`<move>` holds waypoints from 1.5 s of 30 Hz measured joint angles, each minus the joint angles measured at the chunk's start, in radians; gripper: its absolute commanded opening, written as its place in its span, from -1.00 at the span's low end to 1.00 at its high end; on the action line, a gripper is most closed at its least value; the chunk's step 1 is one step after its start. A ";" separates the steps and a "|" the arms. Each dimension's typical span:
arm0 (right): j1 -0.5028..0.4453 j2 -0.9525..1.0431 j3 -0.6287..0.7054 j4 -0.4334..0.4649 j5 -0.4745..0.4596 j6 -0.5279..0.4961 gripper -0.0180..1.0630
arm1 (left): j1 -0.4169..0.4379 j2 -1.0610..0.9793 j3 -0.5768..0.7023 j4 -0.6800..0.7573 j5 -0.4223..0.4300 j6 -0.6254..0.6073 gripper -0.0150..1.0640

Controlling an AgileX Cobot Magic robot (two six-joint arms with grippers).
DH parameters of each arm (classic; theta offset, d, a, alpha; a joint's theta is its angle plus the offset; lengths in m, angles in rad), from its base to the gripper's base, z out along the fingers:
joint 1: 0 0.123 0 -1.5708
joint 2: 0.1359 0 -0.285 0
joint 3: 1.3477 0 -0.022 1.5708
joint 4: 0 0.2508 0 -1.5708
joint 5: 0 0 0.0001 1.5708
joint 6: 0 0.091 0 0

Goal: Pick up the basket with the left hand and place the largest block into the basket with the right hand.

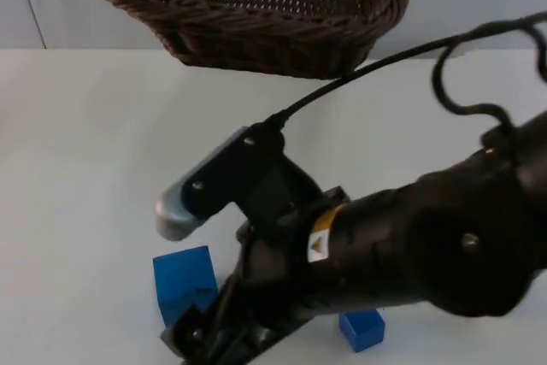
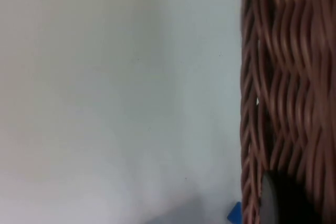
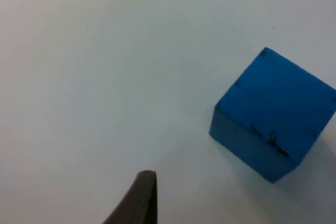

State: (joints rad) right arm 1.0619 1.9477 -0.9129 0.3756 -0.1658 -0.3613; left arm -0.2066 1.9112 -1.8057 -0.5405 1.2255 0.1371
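Observation:
The dark brown wicker basket [image 1: 265, 14] hangs above the table's far side, clear of the surface. My left gripper is shut on the basket wall [image 2: 283, 77], with a fingertip [image 2: 270, 203] against the weave. The largest blue block [image 1: 182, 282] rests on the white table near the front edge; the right wrist view shows it as a blue cube [image 3: 273, 114] sitting free. My right gripper [image 1: 201, 335] is low beside this block, just to its right, open and holding nothing. One black fingertip [image 3: 143, 198] stands apart from the cube.
A smaller blue block [image 1: 361, 329] lies to the right of the large one, partly under the right arm [image 1: 410, 245]. A corner of a blue block [image 2: 234, 213] peeks out beside the basket wall. Bare white table [image 1: 77, 151] stretches to the left.

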 measured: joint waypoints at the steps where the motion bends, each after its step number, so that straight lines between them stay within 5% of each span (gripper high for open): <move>1: 0.007 0.007 -0.011 0.011 0.004 0.003 0.84 | 0.000 0.000 0.000 0.000 0.002 0.000 -0.98; 19: 0.052 0.059 -0.043 0.113 -0.029 -0.125 0.83 | 0.000 0.004 0.000 -0.002 0.006 -0.006 -0.98; 23: 0.052 0.078 -0.070 0.235 -0.032 -0.228 0.83 | 0.000 0.012 0.000 -0.002 0.006 -0.006 -0.98; 27: 0.054 0.122 -0.158 0.491 -0.034 -0.366 0.83 | 0.000 0.038 0.000 -0.004 0.001 -0.007 -0.98; 34: 0.054 0.194 -0.247 0.678 -0.038 -0.518 0.82 | 0.000 0.043 0.000 -0.006 -0.002 -0.007 -0.98; 45: 0.054 0.244 -0.318 1.172 -0.110 -0.849 0.80 | 0.000 0.043 0.000 -0.006 0.002 -0.007 -0.98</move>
State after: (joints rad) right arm 1.1159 2.1914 -1.2313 1.5477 -0.2754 -1.2103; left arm -0.2066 1.9541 -1.8057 -0.5466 1.2278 0.1297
